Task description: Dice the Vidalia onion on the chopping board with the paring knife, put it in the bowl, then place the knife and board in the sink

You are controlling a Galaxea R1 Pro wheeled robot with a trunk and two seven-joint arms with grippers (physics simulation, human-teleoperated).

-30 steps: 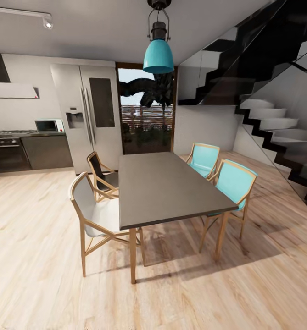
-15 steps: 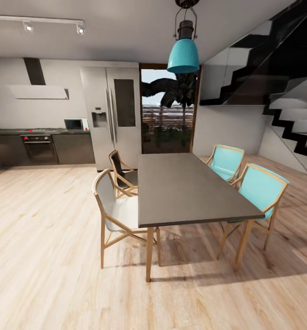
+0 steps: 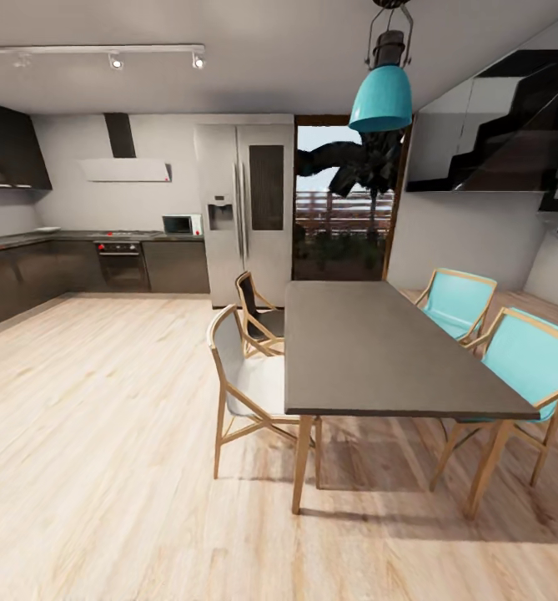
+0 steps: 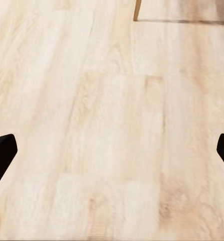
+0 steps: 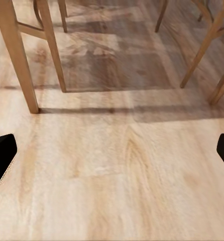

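The robot stands on a pale wooden plank floor (image 3: 95,434) beside a dark grey rectangular dining table (image 3: 379,351) with wood-framed chairs; the kitchen's grey countertop over dark brown cabinets (image 3: 28,240) lies far off to the robot's left front, well apart from both arms, so the left arm is judged the nearer. The sink, onion, board, knife and bowl cannot be made out at this range; the left gripper (image 4: 112,153) and right gripper (image 5: 112,153) both hang over bare floor, fingers spread wide apart and holding nothing.
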